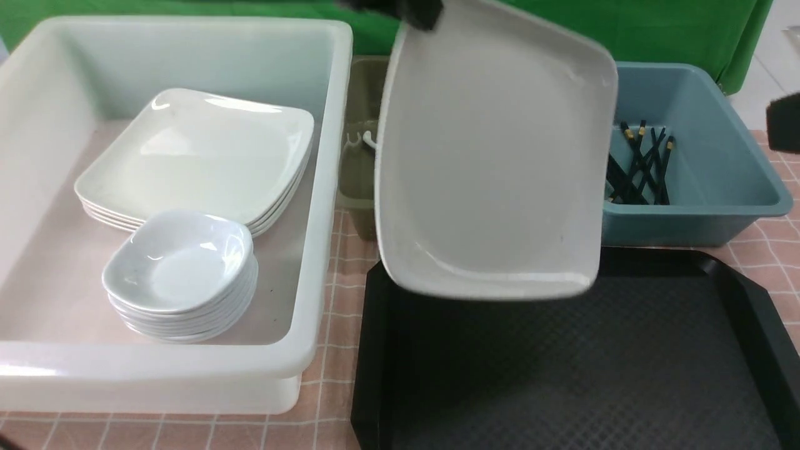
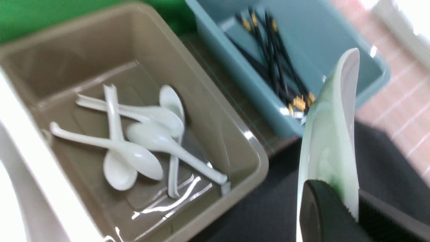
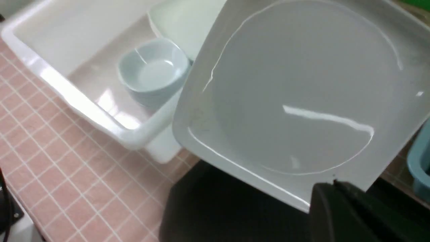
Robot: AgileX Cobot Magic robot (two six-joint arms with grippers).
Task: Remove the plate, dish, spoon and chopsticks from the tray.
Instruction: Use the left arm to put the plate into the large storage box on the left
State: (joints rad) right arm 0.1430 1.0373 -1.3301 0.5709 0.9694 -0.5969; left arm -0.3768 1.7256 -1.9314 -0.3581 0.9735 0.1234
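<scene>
the left gripper is pinching the rim of the plate, its jaws clamping the far edge at the top centre of the front view. the plate is hanging steeply tilted in the middle of the frame, its shallow face turning toward the camera and its lower edge floating above the far left part of the tray without touching it. the tray is lying in the lower right of the frame on the pink checked tablecloth, showing its diamond-textured surface.

the right gripper is hovering at the right edge of the frame, well apart from the plate, with its jaws pressed together and holding nothing.

the white tub is filling the left of the frame, holding a stack of plates with a stack of small dishes sitting just in front of it. the olive tub is peeking out behind the held plate, and several spoons are lying crossed inside it. the blue tub is standing at the upper right, just beyond the tray, with the chopsticks leaning in a loose bundle inside.
</scene>
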